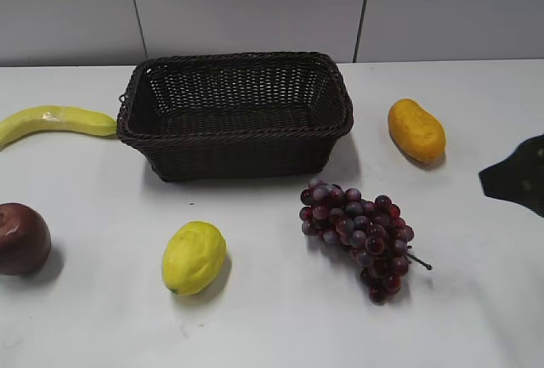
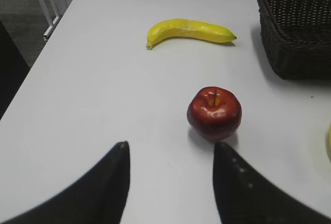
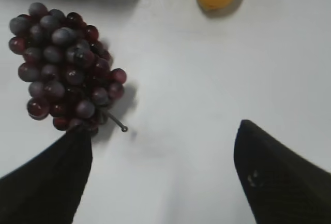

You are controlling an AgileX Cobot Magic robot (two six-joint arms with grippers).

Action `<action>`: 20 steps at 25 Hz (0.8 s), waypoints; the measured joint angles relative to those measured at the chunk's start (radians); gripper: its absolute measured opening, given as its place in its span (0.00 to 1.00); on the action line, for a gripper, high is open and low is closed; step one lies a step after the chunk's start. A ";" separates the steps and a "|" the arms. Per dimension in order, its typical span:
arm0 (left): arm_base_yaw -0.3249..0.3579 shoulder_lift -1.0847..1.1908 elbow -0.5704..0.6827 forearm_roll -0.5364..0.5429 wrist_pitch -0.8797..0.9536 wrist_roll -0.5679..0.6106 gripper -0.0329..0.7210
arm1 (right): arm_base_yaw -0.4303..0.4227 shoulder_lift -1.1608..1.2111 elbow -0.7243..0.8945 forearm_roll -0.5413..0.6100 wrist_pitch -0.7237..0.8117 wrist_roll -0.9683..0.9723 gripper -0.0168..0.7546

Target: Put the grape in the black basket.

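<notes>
The grape (image 1: 359,235) is a dark red-purple bunch lying on the white table in front of the black basket (image 1: 235,134), stem pointing right. In the right wrist view the grape (image 3: 62,63) lies at upper left, just beyond my left fingertip. My right gripper (image 3: 163,131) is open and empty above bare table; one finger shows at the right edge of the exterior view (image 1: 520,177). My left gripper (image 2: 170,149) is open and empty, just short of a dark red apple (image 2: 214,112). The basket's corner shows at upper right in the left wrist view (image 2: 297,32).
A yellow lemon (image 1: 194,257) lies front left of the grape. An orange-yellow fruit (image 1: 416,130) lies right of the basket. A banana (image 1: 53,121) lies left of the basket, the apple (image 1: 21,238) at the left edge. The table's left edge (image 2: 49,40) drops off.
</notes>
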 joint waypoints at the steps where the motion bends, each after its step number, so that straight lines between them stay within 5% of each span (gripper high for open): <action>1: 0.000 0.000 0.000 0.000 0.000 0.000 0.69 | 0.023 0.028 -0.016 0.001 -0.010 -0.001 0.86; 9: 0.000 0.000 0.000 0.000 0.000 0.000 0.69 | 0.196 0.293 -0.137 0.003 -0.039 -0.018 0.89; 20: 0.000 0.000 0.000 0.000 0.000 0.000 0.69 | 0.300 0.622 -0.271 0.023 -0.052 -0.029 0.89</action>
